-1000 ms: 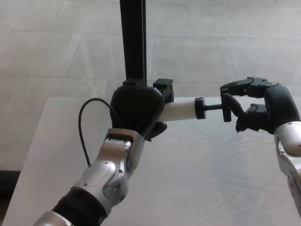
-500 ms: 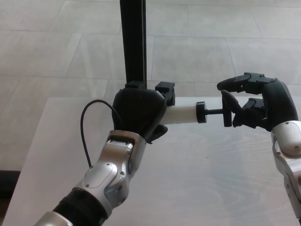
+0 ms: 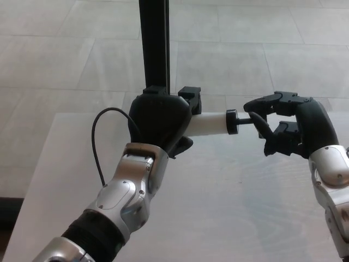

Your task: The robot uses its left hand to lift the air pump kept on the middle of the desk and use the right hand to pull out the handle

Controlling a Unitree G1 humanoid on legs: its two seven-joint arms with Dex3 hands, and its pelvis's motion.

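Since a moment ago the right hand has slid leftward toward the pump, and the rod showing between cap and handle looks shorter. Nearest, the left forearm rises from the lower left over the pale worktop, a thin black cable looping beside it. Its left hand is wrapped tight round the pump's white barrel, holding it level above the worktop's far edge. The right fingers curl around the handle; whether they actually pinch it I cannot tell. Behind stands a black post on the tiled floor.
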